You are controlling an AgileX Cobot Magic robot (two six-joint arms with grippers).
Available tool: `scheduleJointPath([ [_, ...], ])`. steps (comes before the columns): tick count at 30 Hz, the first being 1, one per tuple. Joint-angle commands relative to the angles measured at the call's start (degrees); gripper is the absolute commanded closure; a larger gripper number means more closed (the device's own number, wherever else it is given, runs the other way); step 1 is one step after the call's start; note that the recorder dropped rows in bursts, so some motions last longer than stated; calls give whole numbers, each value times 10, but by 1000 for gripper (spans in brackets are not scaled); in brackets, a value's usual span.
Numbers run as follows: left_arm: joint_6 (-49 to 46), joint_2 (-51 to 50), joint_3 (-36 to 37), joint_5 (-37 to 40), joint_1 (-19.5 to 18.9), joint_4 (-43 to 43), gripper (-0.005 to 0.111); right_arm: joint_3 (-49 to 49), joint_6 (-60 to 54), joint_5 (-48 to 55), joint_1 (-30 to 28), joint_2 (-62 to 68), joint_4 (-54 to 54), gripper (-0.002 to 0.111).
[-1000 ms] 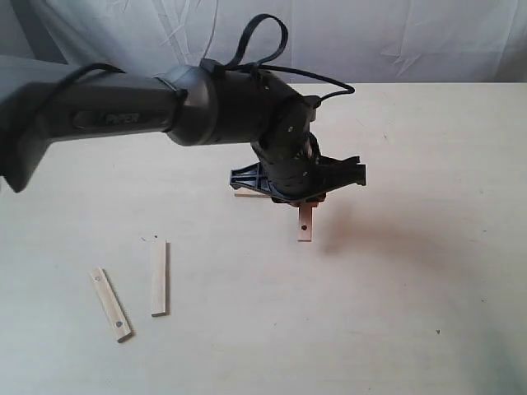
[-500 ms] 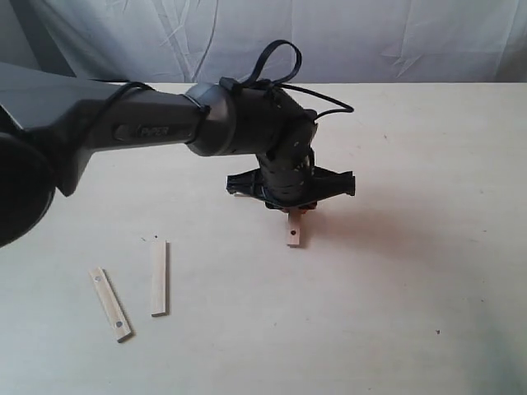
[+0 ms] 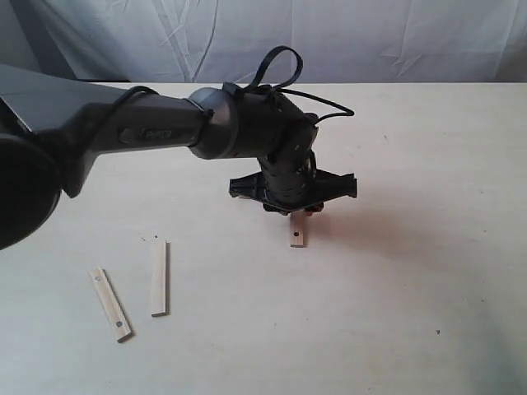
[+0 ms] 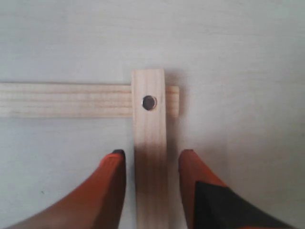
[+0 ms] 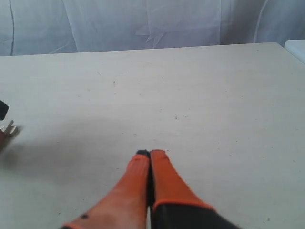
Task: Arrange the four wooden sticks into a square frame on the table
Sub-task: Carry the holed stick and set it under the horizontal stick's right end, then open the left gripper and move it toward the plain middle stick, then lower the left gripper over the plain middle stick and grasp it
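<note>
Since a second ago my left tool (image 4: 149,156) has come down and let go. The holed stick (image 4: 150,138) it was pinching now lies flat, with a clear gap between it and each orange jaw, so the jaws stand open on either side of it. That stick's far end, the one with the dark hole, lies on top of the end of a second stick (image 4: 66,100). The two meet at a right angle, and the lower one's tip just pokes out past the crossing.

Seen from the exterior view, this corner sits near the middle of the tabletop (image 3: 412,288), mostly hidden beneath my wrist. Only the near end of the holed stick shows there.

The other two sticks lie well apart from it, towards my left and nearer the camera. One is a plain stick (image 3: 160,278); near it is a tilted stick (image 3: 110,304) with a hole by each end. They do not touch.

My right tool (image 5: 150,153) sits away from the sticks, jaws pressed together, holding nothing.
</note>
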State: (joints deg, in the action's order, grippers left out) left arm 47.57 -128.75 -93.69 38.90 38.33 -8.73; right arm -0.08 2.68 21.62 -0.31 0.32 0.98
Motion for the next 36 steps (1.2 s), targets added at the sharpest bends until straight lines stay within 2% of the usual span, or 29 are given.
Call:
scheduleJointPath([
  [1, -40, 35, -4, 27, 0, 2, 69, 1, -1, -7, -3, -3, -4, 109],
  [3, -59, 52, -4, 74, 0, -15, 69, 1, -1, -7, -3, -3, -4, 109],
  [8, -21, 87, -4, 187, 1, -57, 70, 1, -1, -7, -3, -3, -4, 109],
  [10, -30, 101, 5, 202, 1, -58, 70, 1, -1, -7, -3, -3, -4, 109],
  [14, -17, 145, 83, 204, 1, -94, 70, 1, -1, -7, -3, -3, -4, 109],
  [22, 86, 234, 293, 133, -2, -143, 70, 1, -1, -8, -3, -3, -3, 109],
  [26, 128, 275, 377, 60, -24, -136, 70, 1, -1, -8, -3, -3, -3, 109],
  [31, 121, 290, 432, -18, -64, -100, 70, 1, -1, -8, -3, -3, -3, 109],
  [36, 103, 290, 459, -83, -75, -70, 70, 1, -1, -8, -3, -3, -3, 109],
])
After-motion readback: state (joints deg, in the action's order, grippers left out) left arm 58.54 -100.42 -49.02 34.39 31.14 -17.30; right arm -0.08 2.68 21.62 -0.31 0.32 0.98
